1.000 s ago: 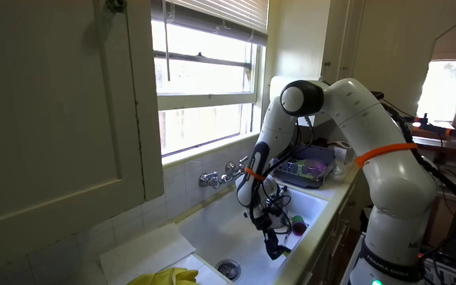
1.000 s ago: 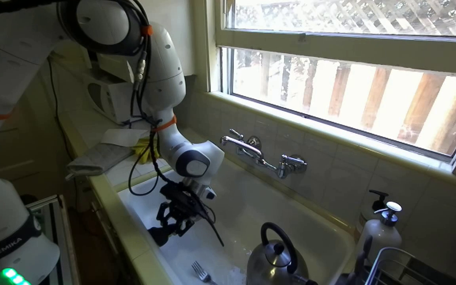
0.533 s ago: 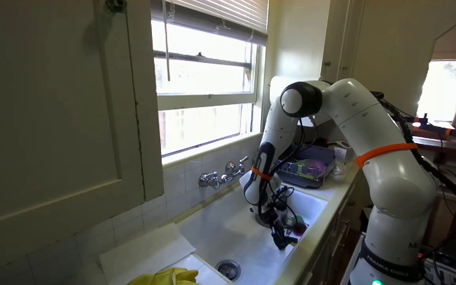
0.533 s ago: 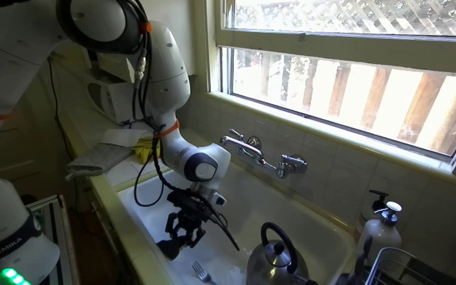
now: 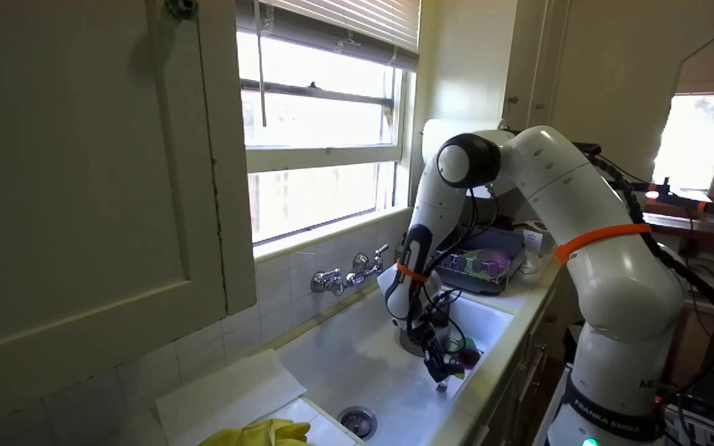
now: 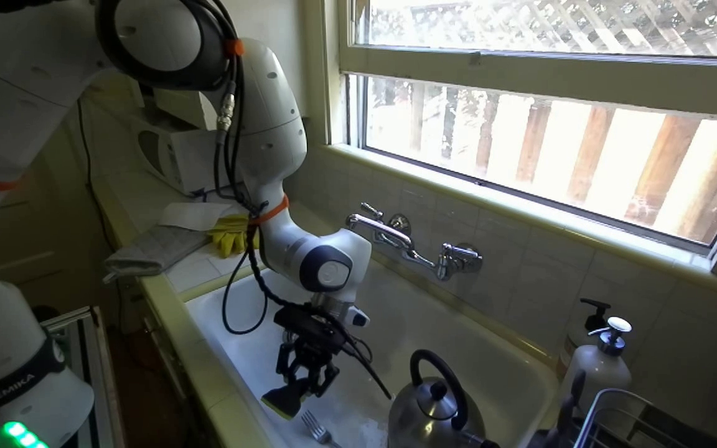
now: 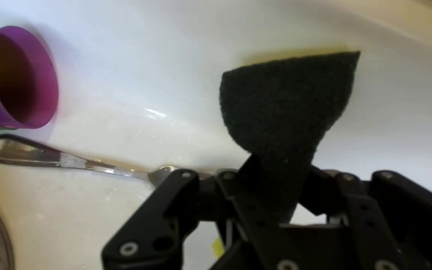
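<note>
My gripper (image 7: pixel 281 183) is shut on a sponge (image 7: pixel 287 101) with a dark green scouring face and a yellow edge. The sponge is pinched at its narrow end and flares out beyond the fingers. In both exterior views the gripper (image 5: pixel 436 356) (image 6: pixel 307 376) points down inside the white sink (image 5: pixel 357 365), with the sponge (image 6: pixel 285 400) near the sink's front wall. I cannot tell whether the sponge touches the sink. A metal fork (image 7: pixel 99 166) lies on the sink floor, its head partly hidden under the fingers. A purple-pink cup (image 7: pixel 47 90) lies on its side beyond the fork's handle.
A steel kettle (image 6: pixel 433 414) with a black handle stands in the sink near the gripper. A wall faucet (image 6: pixel 389 236) juts over the back edge. Soap bottles (image 6: pixel 601 370) and a dish rack (image 5: pixel 475 272) stand past the kettle. Yellow gloves (image 6: pixel 229 238) lie on the counter.
My gripper has moved with the sponge along the sink, away from the drain and toward the kettle and fork. The sponge's yellow side now shows more. The grip stays shut.
</note>
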Controlling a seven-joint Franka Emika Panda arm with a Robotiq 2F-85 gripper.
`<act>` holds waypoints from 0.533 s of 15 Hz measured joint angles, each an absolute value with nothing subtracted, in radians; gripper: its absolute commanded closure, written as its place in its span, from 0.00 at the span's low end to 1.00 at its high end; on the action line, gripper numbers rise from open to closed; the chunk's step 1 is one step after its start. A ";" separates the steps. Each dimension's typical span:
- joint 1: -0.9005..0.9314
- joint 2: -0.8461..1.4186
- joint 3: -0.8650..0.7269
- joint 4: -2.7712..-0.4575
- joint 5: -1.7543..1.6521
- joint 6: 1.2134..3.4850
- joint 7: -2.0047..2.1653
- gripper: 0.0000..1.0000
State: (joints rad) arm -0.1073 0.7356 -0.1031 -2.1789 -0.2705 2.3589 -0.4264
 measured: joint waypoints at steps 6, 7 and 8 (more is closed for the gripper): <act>-0.125 0.754 -0.100 -2.166 -0.268 2.510 -0.366 0.35; -0.125 0.753 -0.100 -2.171 -0.268 2.544 -0.349 0.26; -0.125 0.751 -0.100 -2.178 -0.268 2.582 -0.333 0.19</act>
